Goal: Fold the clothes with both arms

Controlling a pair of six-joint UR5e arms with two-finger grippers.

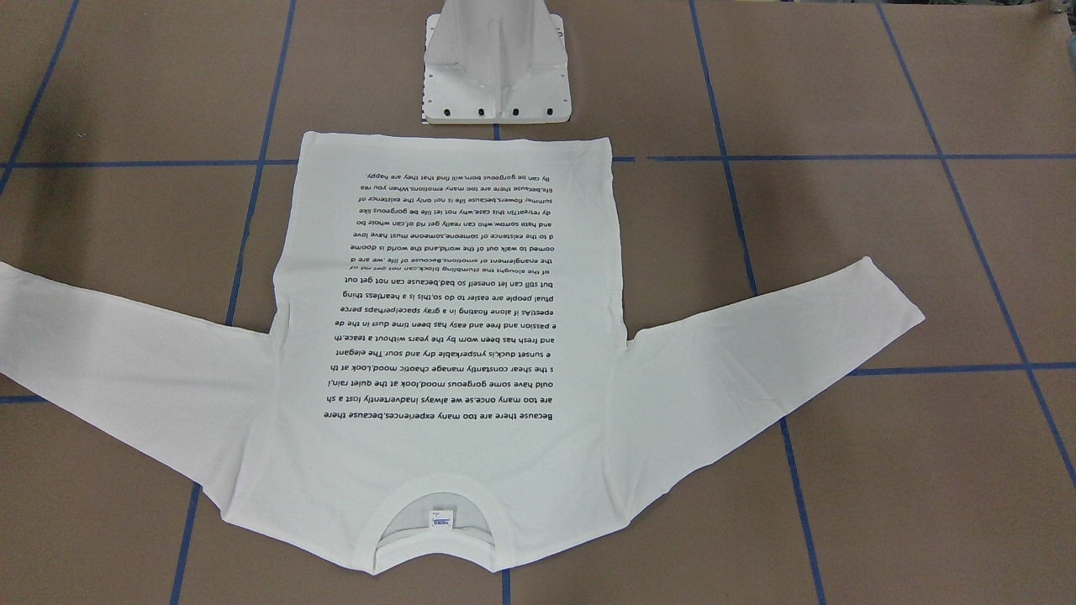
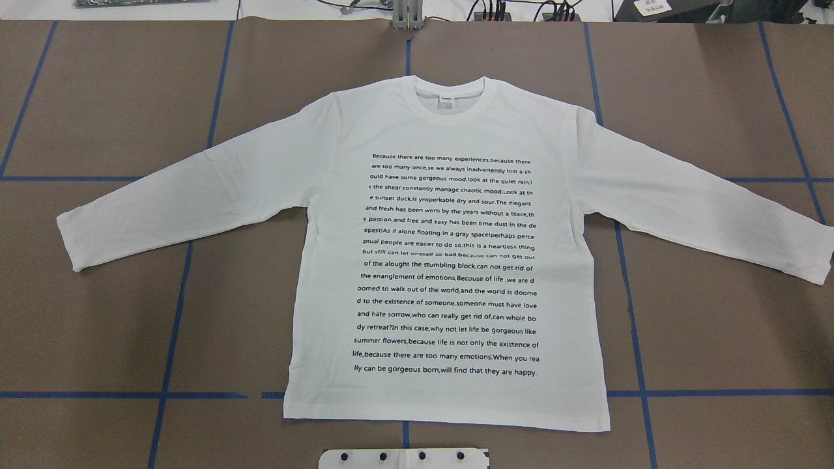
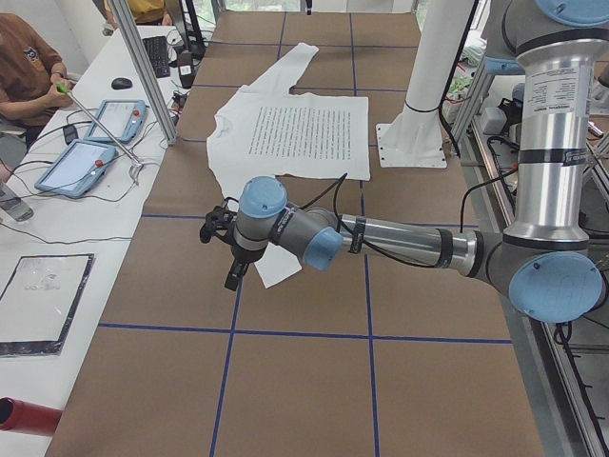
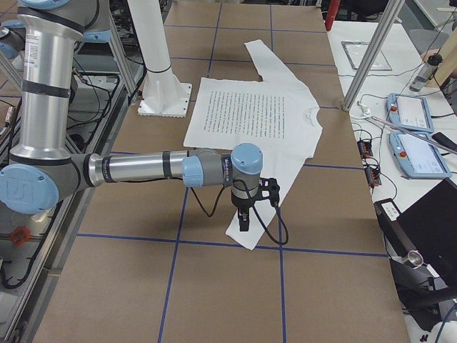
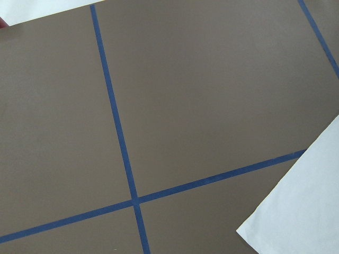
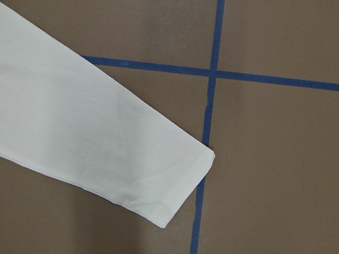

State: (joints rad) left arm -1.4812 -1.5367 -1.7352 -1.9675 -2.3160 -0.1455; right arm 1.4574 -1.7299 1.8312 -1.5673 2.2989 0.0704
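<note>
Our left gripper [image 3: 231, 277] and right gripper [image 4: 244, 221] hang at the cuffs of the unfolded shirt [image 2: 449, 260]. Both are open and empty. Next, we judge, grasp sleeves.

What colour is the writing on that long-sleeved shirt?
Black printed text, in many lines on the white shirt; it shows best in the overhead exterior view.

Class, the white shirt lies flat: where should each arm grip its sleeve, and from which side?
Likely the left cuff and right cuff, from above at their outer ends: the shirt lies flat, sleeves spread outward, so those free edges are easiest to pinch.
</note>
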